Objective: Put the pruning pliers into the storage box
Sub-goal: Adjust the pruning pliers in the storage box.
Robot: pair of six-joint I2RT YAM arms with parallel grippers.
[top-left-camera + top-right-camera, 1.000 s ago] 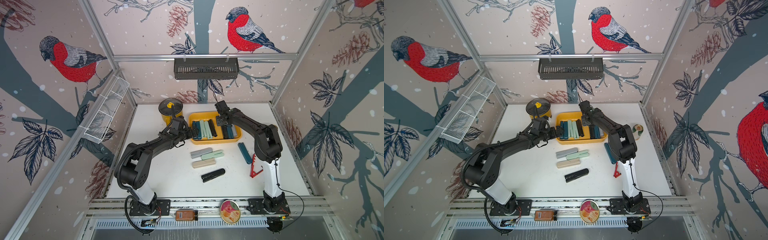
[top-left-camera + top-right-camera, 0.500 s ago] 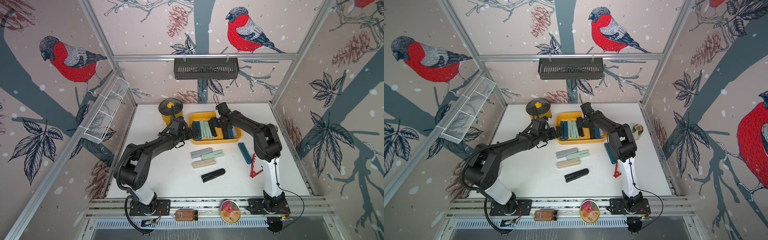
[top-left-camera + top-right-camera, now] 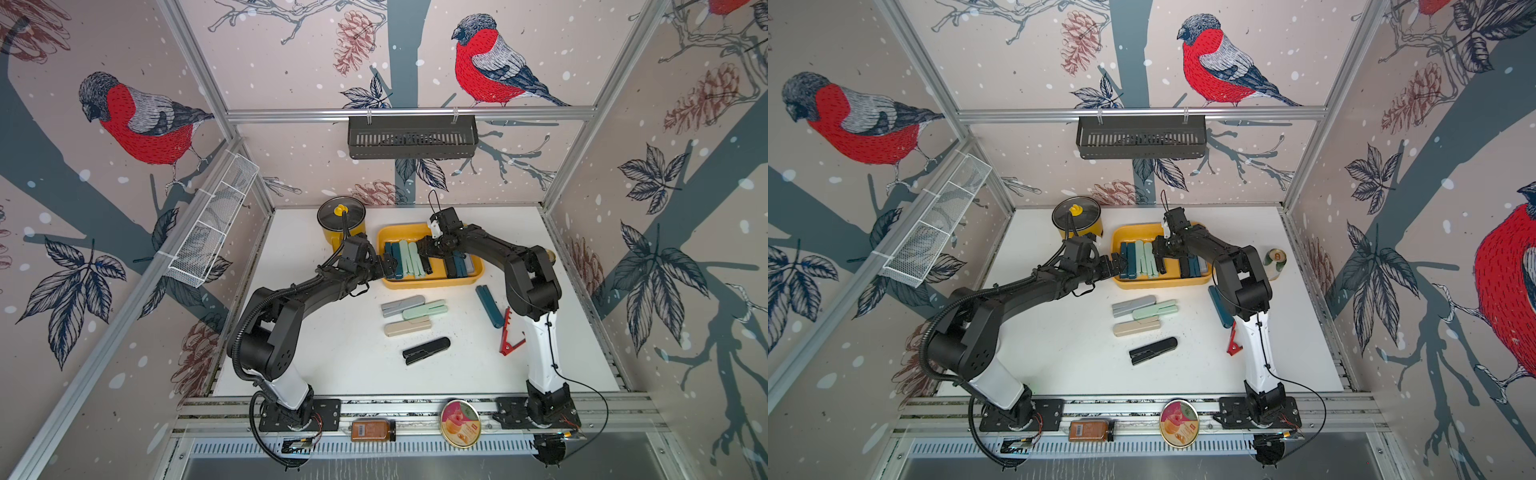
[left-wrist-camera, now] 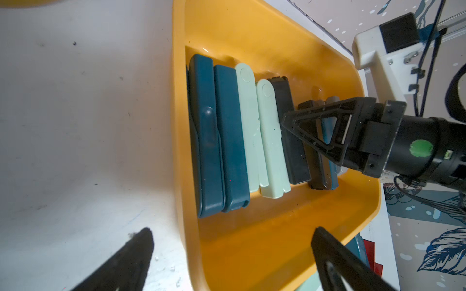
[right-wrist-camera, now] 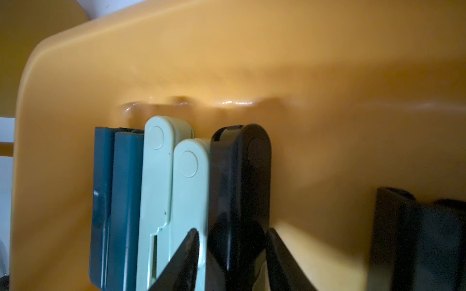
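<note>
The storage box (image 3: pixel 432 284) sits at the back of the worktop (image 3: pixel 332 353), already holding a row of teal pliers (image 4: pixel 209 138) and mint pliers (image 5: pixel 189 189), with a darker cluster (image 3: pixel 457 264) at its other end. The right jaws reach down inside it and straddle the black pruning pliers (image 5: pixel 239 176), which lie flush against the mint ones. They are narrowed to about the tool's width, but I cannot tell whether they actually pinch it. The left jaws stand wide and empty at the box's end, one finger over the rim and one over the worktop.

This looks like the seating step. The black tool should be kept parallel to the row and pressed snug against the mint neighbour. The jaws should then open only slightly and lift straight up, so that nothing drags out.

Six remain loose on the worktop: grey pair (image 3: pixel 402 305), mint pair (image 3: pixel 424 311), beige pair (image 3: pixel 407 327), black pair (image 3: pixel 426 350), teal pair (image 3: pixel 489 305) and red toothed pair (image 3: pixel 508 338). Tight packing saves room for them.
</note>
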